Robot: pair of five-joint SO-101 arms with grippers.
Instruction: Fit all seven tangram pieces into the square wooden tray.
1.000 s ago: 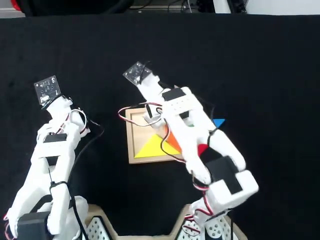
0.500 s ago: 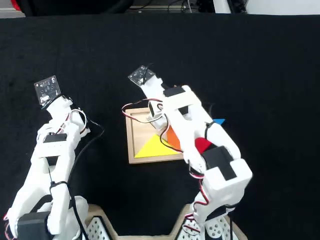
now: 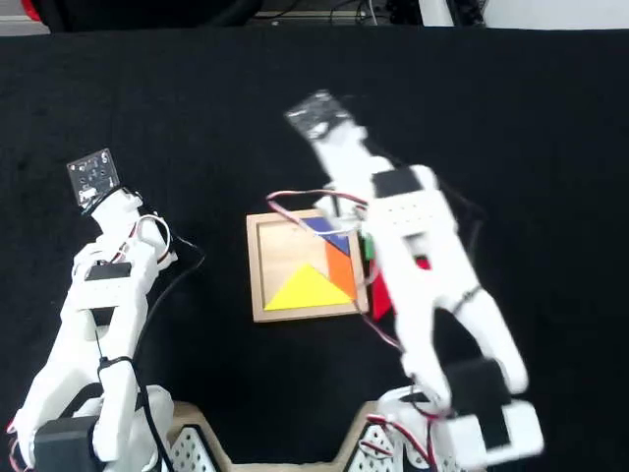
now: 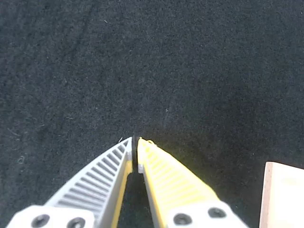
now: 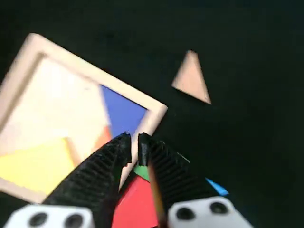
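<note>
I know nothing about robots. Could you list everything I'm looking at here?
tray: one, pale wood, mid-table
yellow triangle: one, in the tray
orange piece: one, in the tray, beside the yellow
blue piece: one, dark blue, in a tray corner
red piece: one, on the cloth just outside the tray
green piece: one, by the tray's rim, mostly hidden
light blue piece: one, on the cloth, mostly hidden
tan triangle: one, on the cloth, apart from the tray
cloth: one, black, covers the table
arms: two, white
left pincer: grey and yellow, shut, over bare cloth
right pincer: black, shut, over the tray's rim
</note>
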